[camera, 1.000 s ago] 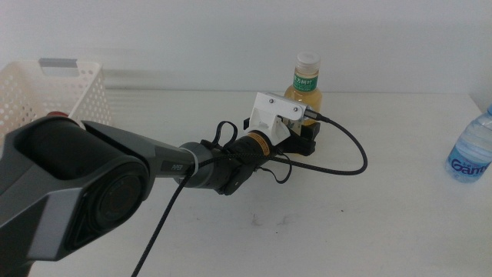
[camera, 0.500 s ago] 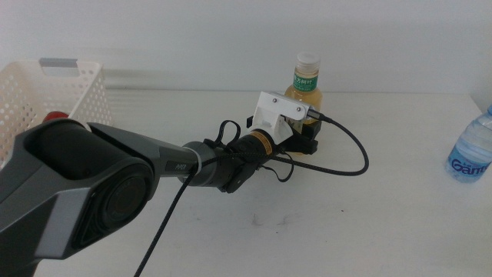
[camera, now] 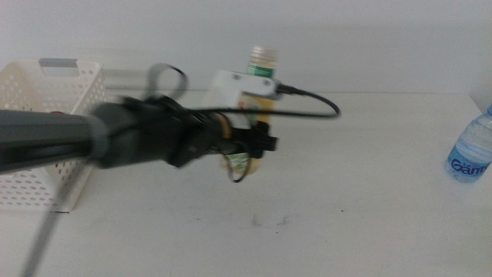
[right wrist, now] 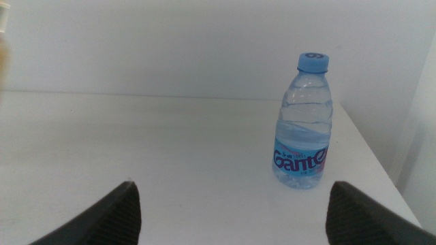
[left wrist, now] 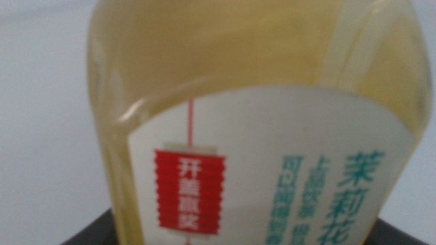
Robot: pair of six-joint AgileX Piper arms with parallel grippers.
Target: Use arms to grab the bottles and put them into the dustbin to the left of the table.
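Juice bottle (camera: 254, 100) clamped in left gripper (camera: 250, 150), lifted off table (camera: 369, 200) for dustbin (camera: 46, 115) at left; right gripper (right wrist: 231, 211) open, idle.

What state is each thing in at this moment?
Yellow juice bottle: capped, lifted off the table, held by the left gripper.
Water bottle: upright on the table, capped, untouched.
Right gripper: open, waiting, facing the water bottle.
Dustbin: upright at table's left.
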